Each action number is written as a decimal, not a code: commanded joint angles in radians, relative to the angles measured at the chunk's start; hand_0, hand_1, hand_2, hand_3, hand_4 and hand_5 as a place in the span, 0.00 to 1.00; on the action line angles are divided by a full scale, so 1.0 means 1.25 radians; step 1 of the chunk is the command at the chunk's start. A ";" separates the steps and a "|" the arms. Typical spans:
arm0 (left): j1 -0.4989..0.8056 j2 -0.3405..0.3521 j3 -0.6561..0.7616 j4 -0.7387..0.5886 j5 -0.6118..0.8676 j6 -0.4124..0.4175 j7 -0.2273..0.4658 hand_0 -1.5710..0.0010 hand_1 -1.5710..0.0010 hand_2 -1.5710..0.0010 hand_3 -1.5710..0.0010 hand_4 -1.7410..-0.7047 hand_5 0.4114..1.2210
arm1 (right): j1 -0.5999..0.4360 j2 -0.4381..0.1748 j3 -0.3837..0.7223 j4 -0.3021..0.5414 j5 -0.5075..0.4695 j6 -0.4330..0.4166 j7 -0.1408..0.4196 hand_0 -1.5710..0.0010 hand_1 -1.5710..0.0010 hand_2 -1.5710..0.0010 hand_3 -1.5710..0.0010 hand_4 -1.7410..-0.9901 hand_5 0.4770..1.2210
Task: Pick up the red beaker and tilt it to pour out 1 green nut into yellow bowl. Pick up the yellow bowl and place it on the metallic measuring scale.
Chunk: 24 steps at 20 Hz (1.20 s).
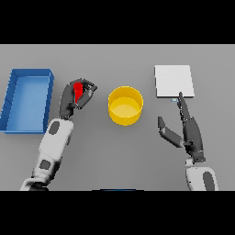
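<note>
Red beaker (78,89) mostly hidden inside the curled left hand (75,97), its contents out of sight

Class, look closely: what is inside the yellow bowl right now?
The yellow bowl shows only its own yellow floor; no green nut is visible in it. The red beaker sits in the left hand, whose fingers hide its contents.

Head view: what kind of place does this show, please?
Probably a lab-style weighing bench: a plain grey table with a red beaker in the left hand, a yellow bowl and a metallic measuring scale.
</note>
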 commanded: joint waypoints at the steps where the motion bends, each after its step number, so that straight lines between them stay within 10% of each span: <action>1: 0.008 0.000 0.001 -0.002 0.002 0.002 -0.019 0.17 0.16 0.16 0.23 0.13 0.87 | -0.002 0.005 0.006 0.001 0.005 -0.002 -0.005 1.00 1.00 1.00 1.00 0.68 0.28; 8: -0.017 0.022 -0.014 -0.055 -0.003 0.015 0.024 0.03 0.03 0.03 0.05 0.03 0.88 | 0.000 0.003 0.011 0.012 0.035 -0.020 -0.018 1.00 1.00 1.00 1.00 0.80 0.25; 24: -0.132 0.190 -0.360 -0.194 -0.358 -0.121 0.276 0.00 0.00 0.00 0.00 0.00 0.92 | -0.002 -0.006 0.016 0.000 0.038 -0.008 -0.025 1.00 1.00 1.00 1.00 0.90 0.28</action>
